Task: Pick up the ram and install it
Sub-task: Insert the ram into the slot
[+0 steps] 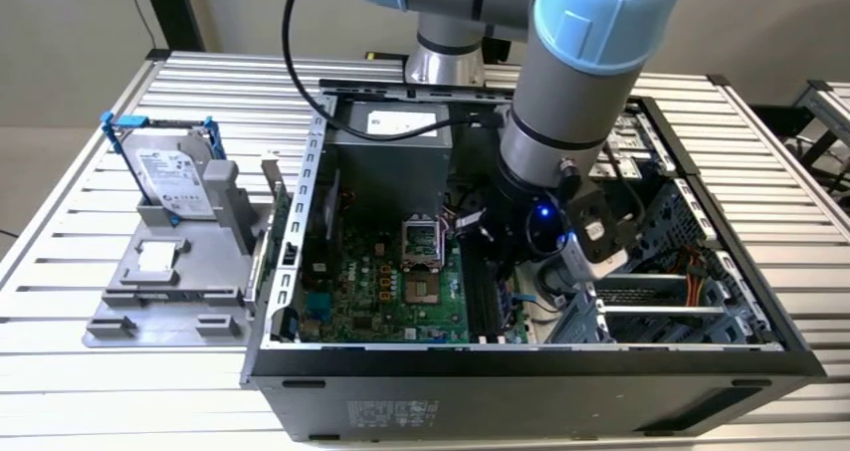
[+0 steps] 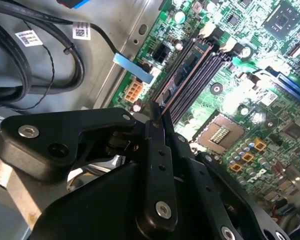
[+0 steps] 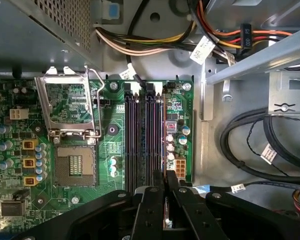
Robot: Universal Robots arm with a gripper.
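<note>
In both wrist views my gripper is shut on the ram. The ram is a thin dark stick held on edge and seen almost edge-on. It runs along the outermost of the black memory slots, the one nearest the orange connector. I cannot tell whether it is seated in that slot or just above it. In the exterior view the gripper is low inside the open computer case, over the motherboard's right edge.
An open CPU socket with its raised metal frame lies beside the slots. Black cables and the drive cage crowd the other side. A silver hard drive in a blue bracket stands on a grey fixture at the exterior view's left.
</note>
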